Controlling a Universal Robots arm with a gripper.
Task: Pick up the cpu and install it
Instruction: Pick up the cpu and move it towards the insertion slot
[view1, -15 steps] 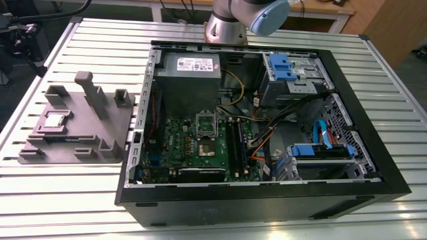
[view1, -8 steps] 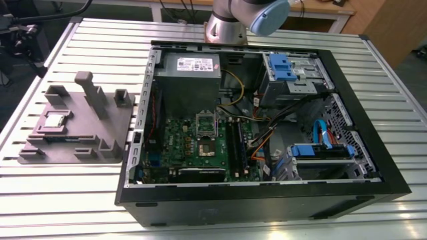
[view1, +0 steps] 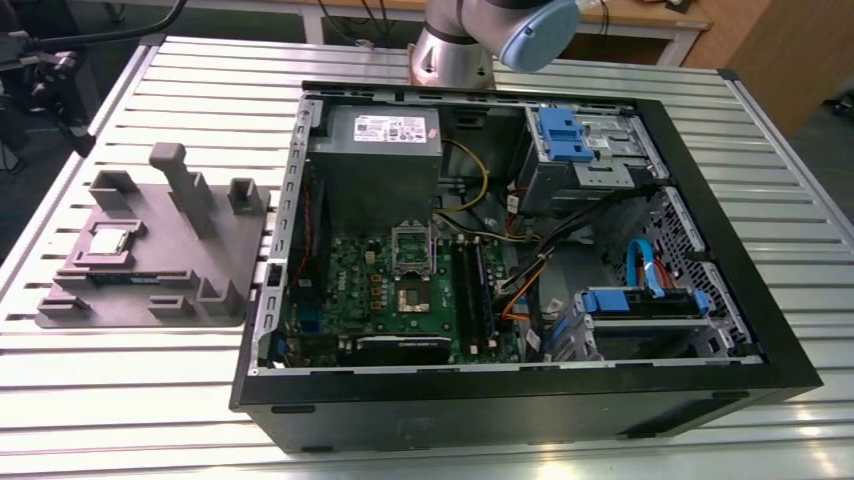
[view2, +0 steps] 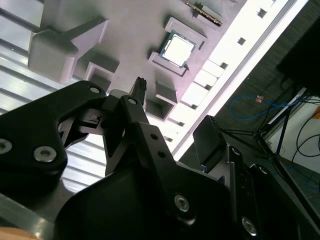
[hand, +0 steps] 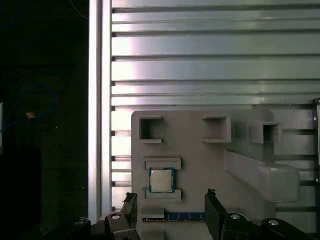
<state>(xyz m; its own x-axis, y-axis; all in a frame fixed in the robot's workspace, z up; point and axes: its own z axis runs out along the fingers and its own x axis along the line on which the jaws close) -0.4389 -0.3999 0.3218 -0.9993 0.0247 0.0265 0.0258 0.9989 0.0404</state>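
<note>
Plainly, the gripper (hand: 170, 212) hung spread and empty over the tray (hand: 200, 165), near the cpu (hand: 161, 180). The cpu lay flat in its nest at the exterior view's left, well apart from the case (view1: 534, 410). I judged this the approach to the pick. A grasp would need the fingers (hand: 214, 210) squarely astride the chip.

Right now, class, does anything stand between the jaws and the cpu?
Nothing visible does. In the first wrist view the cpu lies uncovered in its gray holder, open jaws apart from it.
</note>
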